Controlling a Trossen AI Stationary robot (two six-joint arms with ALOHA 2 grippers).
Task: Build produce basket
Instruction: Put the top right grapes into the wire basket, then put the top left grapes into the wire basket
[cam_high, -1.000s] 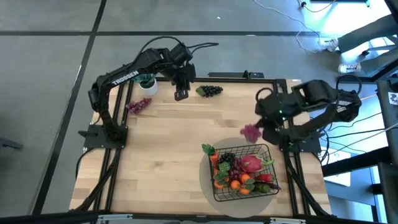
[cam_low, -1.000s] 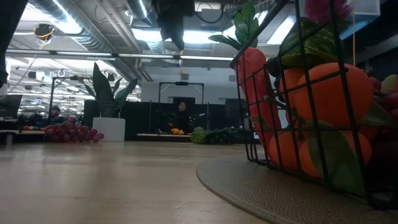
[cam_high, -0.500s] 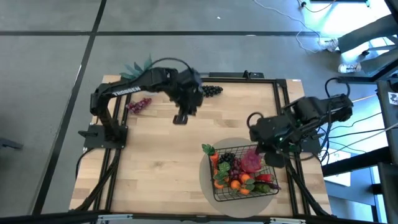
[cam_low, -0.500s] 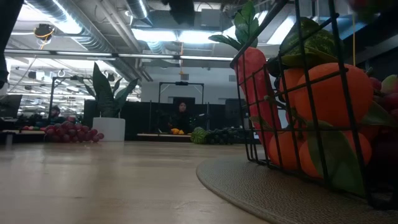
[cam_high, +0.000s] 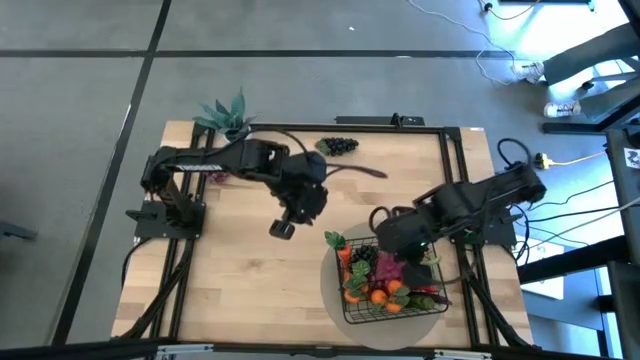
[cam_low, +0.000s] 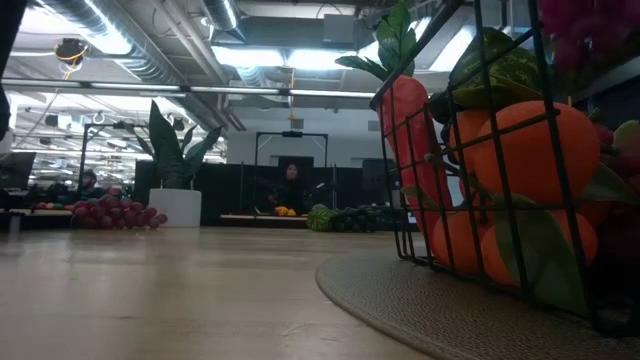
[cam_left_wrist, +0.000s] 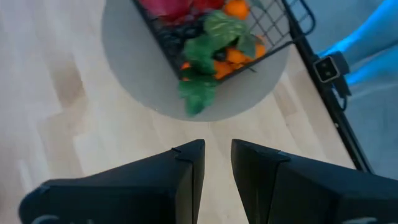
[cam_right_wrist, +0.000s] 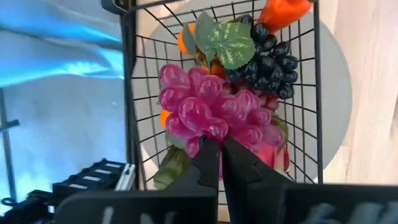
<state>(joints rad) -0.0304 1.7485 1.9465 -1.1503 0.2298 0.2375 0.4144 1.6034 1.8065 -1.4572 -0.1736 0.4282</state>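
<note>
Right gripper (cam_right_wrist: 219, 144) clamps pink grapes (cam_right_wrist: 211, 112) over basket (cam_right_wrist: 132, 93) | left gripper (cam_left_wrist: 217, 155) slightly parted, empty

In the high view the lower left of the bench (cam_high: 230, 290) lies bare, giving open passage there. The left end effector (cam_high: 283, 229) hangs over the centre, its arm stretching across from the left edge and blocking the upper-middle lane. The basket (cam_high: 432, 245) on its round mat (cam_high: 330, 290) fills the lower right; the right end effector (cam_high: 385, 262), pinched on a pink grape bunch (cam_right_wrist: 208, 112), sits directly over it, closing off access from above. Along the top edge stand a potted plant (cam_high: 226, 112), a dark grape bunch (cam_high: 338, 146) and a red grape bunch (cam_high: 217, 177) partly under the left arm.
</note>
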